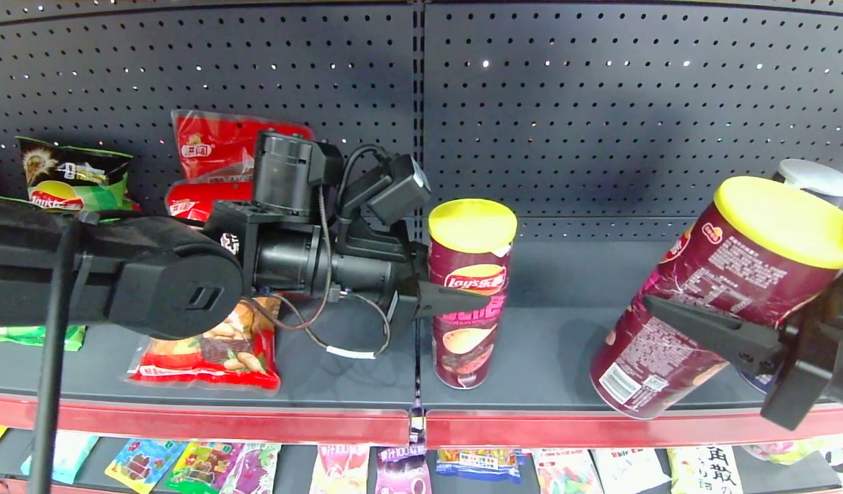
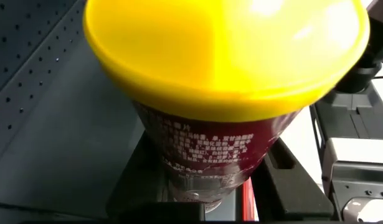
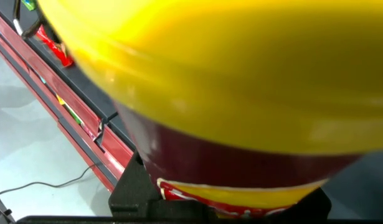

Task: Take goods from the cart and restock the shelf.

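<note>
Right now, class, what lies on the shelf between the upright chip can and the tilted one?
Nothing: the head view shows a bare stretch of grey shelf between the upright can and the tilted can.

We see a dark perforated back panel [image 1: 599,103] pricked with light, and a pale floor [image 3: 26,140] with a cable [image 3: 51,184].
</note>
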Robot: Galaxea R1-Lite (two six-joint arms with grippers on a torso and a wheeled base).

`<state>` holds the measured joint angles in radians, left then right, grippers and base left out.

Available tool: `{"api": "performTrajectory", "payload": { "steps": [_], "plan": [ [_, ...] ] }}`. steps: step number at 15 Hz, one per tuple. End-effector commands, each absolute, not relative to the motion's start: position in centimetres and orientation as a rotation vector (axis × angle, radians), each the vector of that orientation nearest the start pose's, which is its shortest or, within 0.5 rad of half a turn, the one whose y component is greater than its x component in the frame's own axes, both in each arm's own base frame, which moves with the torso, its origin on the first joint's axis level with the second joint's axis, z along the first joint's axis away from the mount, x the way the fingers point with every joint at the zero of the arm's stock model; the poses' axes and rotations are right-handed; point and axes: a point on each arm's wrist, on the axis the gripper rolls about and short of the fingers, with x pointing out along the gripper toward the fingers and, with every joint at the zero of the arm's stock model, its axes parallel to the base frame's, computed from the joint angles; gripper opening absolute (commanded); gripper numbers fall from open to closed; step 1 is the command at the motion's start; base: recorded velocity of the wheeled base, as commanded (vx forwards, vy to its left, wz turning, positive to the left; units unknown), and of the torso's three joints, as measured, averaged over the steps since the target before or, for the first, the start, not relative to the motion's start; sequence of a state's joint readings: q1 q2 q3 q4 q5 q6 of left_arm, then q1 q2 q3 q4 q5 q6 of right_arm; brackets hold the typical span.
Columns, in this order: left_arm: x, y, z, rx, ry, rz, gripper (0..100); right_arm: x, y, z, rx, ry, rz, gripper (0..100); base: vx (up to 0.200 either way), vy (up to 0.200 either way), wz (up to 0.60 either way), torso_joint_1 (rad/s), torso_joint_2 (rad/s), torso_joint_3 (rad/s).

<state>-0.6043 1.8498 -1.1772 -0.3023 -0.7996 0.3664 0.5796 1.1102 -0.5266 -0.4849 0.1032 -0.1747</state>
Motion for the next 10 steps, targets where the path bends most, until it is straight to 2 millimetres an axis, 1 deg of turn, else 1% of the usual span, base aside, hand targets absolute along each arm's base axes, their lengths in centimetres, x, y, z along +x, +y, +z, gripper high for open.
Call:
{"api": "performTrajectory", "payload": {
  "steps": [1,5,10],
  "plan": [
    [28.09,-21.48,20.11,0.262,0.154,-1.441,0,13.04,8.82,22.71,-0.191,0.034,0.689,0,0.000,0.000,0.00,0.000,0.00,0.000],
    [27.68,-21.19,19.44,0.260,0.185,-1.439,0,13.08,8.84,22.73,-0.191,0.034,0.687,0,0.000,0.000,0.00,0.000,0.00,0.000],
    [27.24,-21.03,19.74,0.257,0.176,-1.452,0,13.63,9.17,22.67,-0.194,0.048,0.687,0,0.000,0.000,0.00,0.000,0.00,0.000]
  ]
}}
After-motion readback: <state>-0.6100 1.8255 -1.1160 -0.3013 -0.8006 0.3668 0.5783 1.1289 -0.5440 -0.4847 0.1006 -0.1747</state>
